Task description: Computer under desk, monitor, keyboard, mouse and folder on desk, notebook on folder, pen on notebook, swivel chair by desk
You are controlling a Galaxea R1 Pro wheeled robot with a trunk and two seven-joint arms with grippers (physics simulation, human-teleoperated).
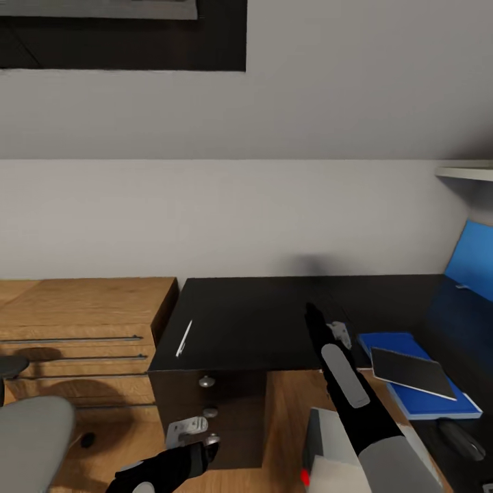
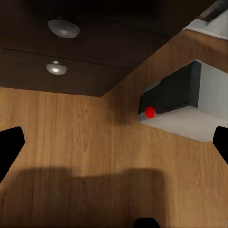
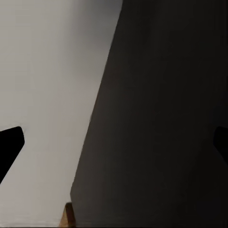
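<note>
R gripper [image 1: 320, 322] hangs over the black cabinet [image 1: 274, 322], fingers apart w/ nothing between. Pen [image 1: 183, 339] lies on that cabinet to its left, long axis front-to-back, slightly tilted; R arm looks nearer. L gripper [image 1: 205, 448] sits low by the drawers, spread, empty. Notebook [image 1: 413, 372] rests on folder [image 1: 418, 376] at right.

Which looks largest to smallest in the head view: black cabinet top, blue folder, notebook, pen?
1. Black cabinet top
2. Blue folder, partly covered by the notebook
3. Notebook, lying on the folder
4. Pen, a thin white sliver on the cabinet top

Only apparent size; distances from the camera differ.
</note>
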